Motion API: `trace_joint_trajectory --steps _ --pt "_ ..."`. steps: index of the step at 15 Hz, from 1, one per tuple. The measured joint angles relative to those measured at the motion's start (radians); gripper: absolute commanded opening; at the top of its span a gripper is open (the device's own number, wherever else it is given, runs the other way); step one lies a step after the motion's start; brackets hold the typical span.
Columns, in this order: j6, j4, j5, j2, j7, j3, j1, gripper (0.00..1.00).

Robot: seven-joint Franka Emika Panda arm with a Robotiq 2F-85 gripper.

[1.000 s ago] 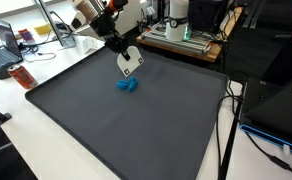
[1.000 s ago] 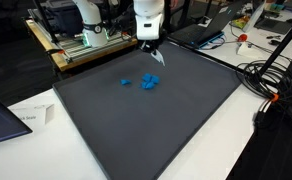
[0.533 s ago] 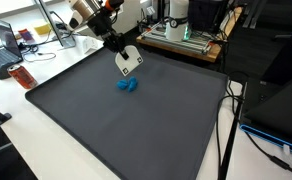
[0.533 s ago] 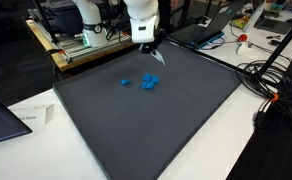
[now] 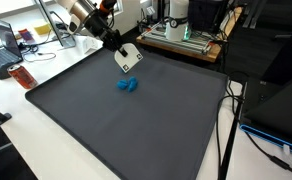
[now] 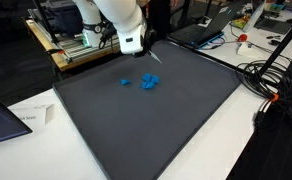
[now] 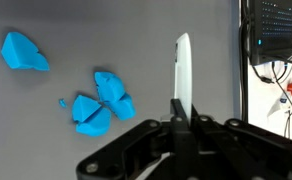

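My gripper (image 7: 179,118) is shut on a thin white flat piece (image 7: 183,68), seen edge-on in the wrist view and sticking out past the fingertips. In both exterior views the gripper (image 5: 117,46) (image 6: 138,45) hangs over the far part of the dark mat (image 5: 136,130) (image 6: 176,120), holding the white piece (image 5: 129,59) (image 6: 153,56) well above it. Crumpled blue lumps (image 5: 127,85) (image 6: 149,82) lie on the mat a short way from the piece, untouched. The wrist view shows a cluster of blue lumps (image 7: 103,100) and a separate one (image 7: 24,52).
A metal-framed equipment rack (image 5: 186,40) (image 6: 81,45) stands behind the mat. A red can (image 5: 23,76) and a laptop (image 5: 6,45) sit on the white table. Cables (image 6: 271,80) trail beside the mat, and papers (image 6: 26,118) lie near one corner.
The arm has swung sideways and the wrist has turned, with the white piece still gripped and hardly shifted. The blue lumps have not moved.
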Motion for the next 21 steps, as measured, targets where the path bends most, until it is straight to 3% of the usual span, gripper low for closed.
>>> trace_joint_trajectory --steps 21 --pt "-0.095 0.015 0.057 0.011 -0.079 -0.094 -0.081 0.01"
